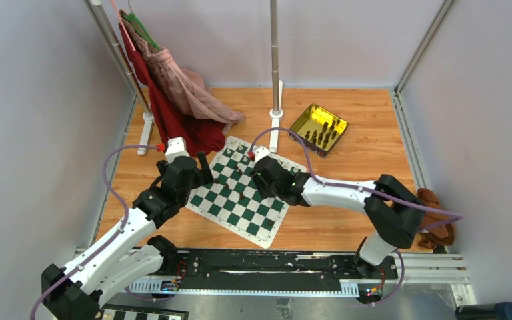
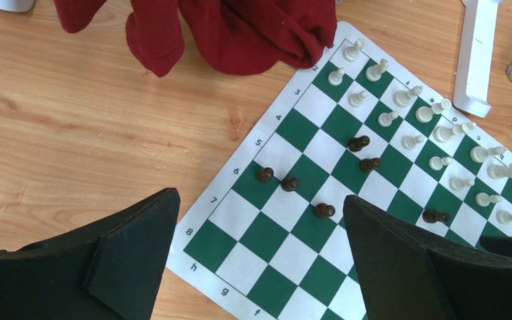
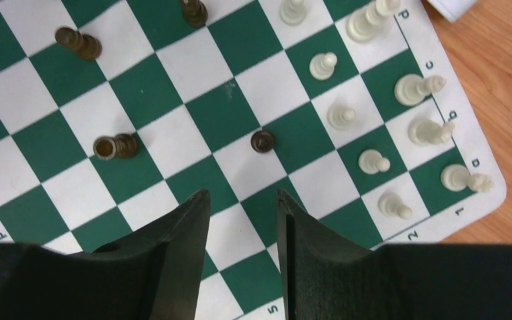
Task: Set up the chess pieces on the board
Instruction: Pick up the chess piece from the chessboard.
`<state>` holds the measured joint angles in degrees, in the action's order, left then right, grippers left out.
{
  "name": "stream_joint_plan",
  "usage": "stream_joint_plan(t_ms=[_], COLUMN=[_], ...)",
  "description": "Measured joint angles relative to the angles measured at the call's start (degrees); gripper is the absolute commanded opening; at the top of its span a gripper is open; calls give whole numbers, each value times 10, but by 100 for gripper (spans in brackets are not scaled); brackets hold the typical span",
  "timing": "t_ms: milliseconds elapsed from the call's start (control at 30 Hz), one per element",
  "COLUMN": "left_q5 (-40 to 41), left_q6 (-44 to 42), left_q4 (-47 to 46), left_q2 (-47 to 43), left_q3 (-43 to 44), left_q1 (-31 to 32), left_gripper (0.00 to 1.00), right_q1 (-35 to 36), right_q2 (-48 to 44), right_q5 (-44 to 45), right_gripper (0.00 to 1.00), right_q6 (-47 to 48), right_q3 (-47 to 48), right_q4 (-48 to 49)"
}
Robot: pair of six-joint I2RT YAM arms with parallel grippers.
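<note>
right gripper [image 3: 241,200]: jaws set narrow, nothing held between them. it is hung low over the board [image 3: 227,113], toward the white side. just ahead of the gap, a shade right of its centre line, one dark pawn [image 3: 262,141] is seen almost end-on on a white square, so its long axis is judged upright. the right arm is judged the nearer to it.

left gripper [image 2: 260,203]: jaws spread wide, empty, held over the left edge of the board, with three dark pawns [image 2: 289,183] close ahead.

white pieces [image 3: 373,162] are ranked in two rows along ranks 1 and 2. further dark pieces are stood in the yellow tray [image 1: 307,120], well apart from the board.

writing read on the border: a, b, c, d, 1, 2, 5. no brand is seen.
</note>
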<state>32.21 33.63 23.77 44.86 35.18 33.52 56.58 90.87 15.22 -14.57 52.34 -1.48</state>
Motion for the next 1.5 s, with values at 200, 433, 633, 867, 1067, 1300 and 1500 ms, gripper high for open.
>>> stream_joint_plan(t_ms=[200, 433, 633, 867, 1067, 1300, 1500], left_q5=[-3, -11, -11, -11, -11, -11, -11], left_q6=[0, 0, -1, -2, -4, -7, -7], left_q4=[-11, -27, -35, -44, -50, -57, -58], left_q2=[17, 36, 43, 44, 44, 49, 55], left_q3=[-1, -2, -2, -2, -2, -2, -2], left_q1=[0, 0, 0, 0, 0, 0, 0], left_gripper=[98, 98, 98, 98, 98, 98, 98], right_q1=[-17, -38, -50, -56, -60, -62, -67], right_q2=[29, 45, 62, 72, 85, 101, 109], right_q5=[-26, -47, -59, -68, -75, -82, -87], right_gripper=[45, 43, 42, 39, 36, 29, 15], right_q6=[7, 7, 8, 9, 9, 9, 9], right_q3=[27, 35, 43, 45, 52, 54, 54], right_q4=[22, 30, 32, 32, 32, 35, 35])
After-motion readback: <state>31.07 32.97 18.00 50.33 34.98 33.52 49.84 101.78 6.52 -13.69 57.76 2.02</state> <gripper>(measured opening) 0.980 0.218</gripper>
